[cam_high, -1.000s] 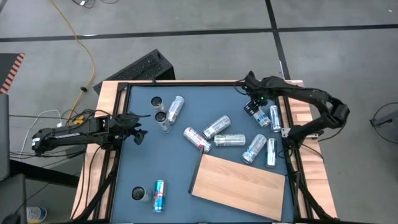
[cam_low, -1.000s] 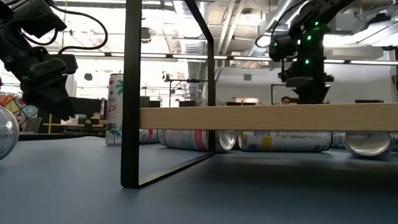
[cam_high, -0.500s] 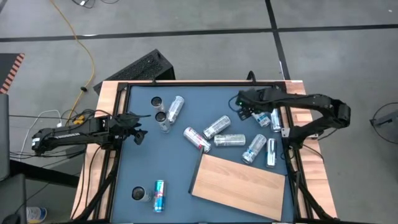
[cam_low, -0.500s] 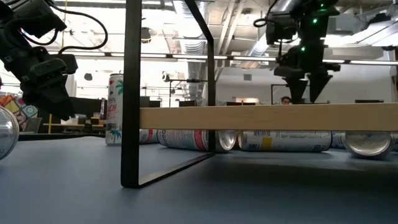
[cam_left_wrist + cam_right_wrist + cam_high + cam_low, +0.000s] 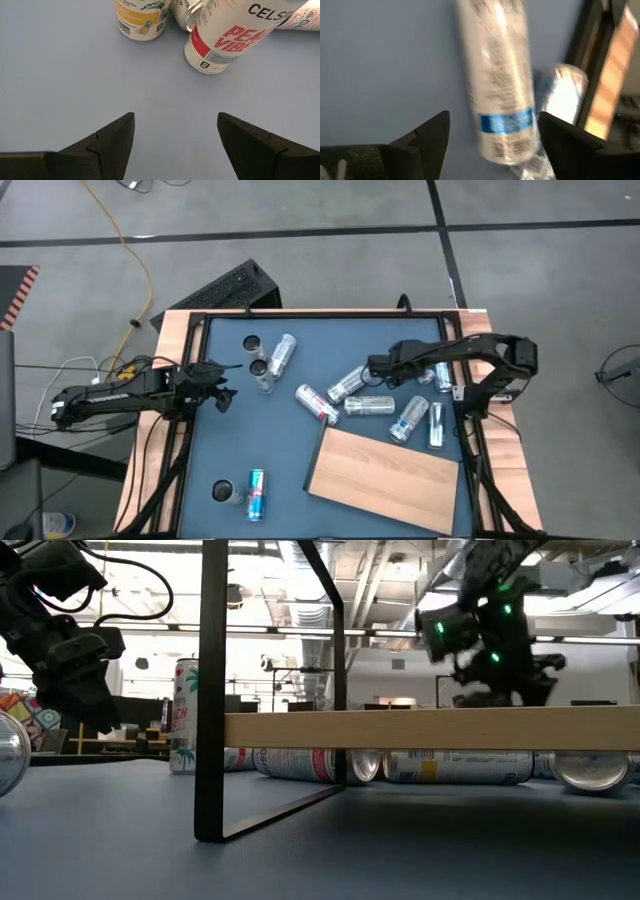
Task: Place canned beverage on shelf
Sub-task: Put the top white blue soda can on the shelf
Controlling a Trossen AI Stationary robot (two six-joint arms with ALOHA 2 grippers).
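The shelf [image 5: 385, 473] is a light-brown wooden board at the table's near right; in the low view [image 5: 430, 730] it rests raised on a black frame [image 5: 210, 690]. Several silver cans lie on their sides in the middle of the table, among them one [image 5: 348, 383] and another [image 5: 368, 405]. My right gripper [image 5: 373, 368] hovers open just over the cans at the table's far right; its wrist view [image 5: 492, 117] shows a silver can with a blue band [image 5: 500, 85] lying ahead between the fingers, untouched. My left gripper [image 5: 225, 387] waits open at the table's left [image 5: 175, 120].
Two upright cans [image 5: 256, 355] and a lying one [image 5: 282, 353] stand at the far left; the left wrist view shows a Celsius can [image 5: 230, 30] and a yellow can [image 5: 140, 17]. More cans lie along the right edge [image 5: 437, 423]. Two cans [image 5: 240, 493] sit near left.
My right gripper has moved a little toward the near side, still at the table's far right, and has turned about on the way. The cans and the shelf have stayed where they were.
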